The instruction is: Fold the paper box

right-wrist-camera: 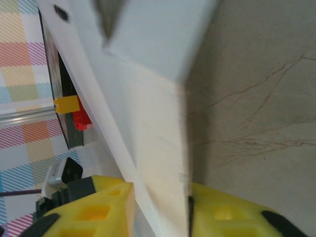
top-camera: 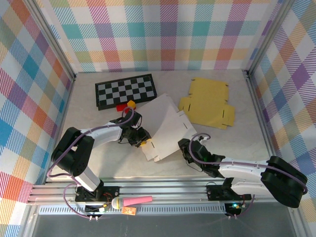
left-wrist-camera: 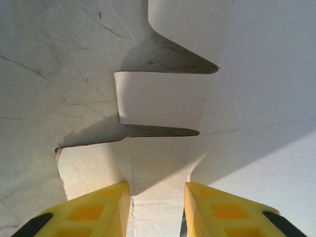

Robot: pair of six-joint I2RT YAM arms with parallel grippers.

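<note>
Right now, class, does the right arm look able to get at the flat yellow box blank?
Probably not yet: the right tool is closing on the white paper box. Once it lets go, likely yes, since only bare table and part of the white sheet lie between it and the yellow box blank.

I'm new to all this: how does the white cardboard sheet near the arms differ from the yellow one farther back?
The white sheet is tilted, partly raised; the yellow sheet lies flat on the table. The left gripper and right gripper meet the white sheet's edges; nothing touches the yellow sheet. Both are unfolded, slotted box cut-outs.
</note>
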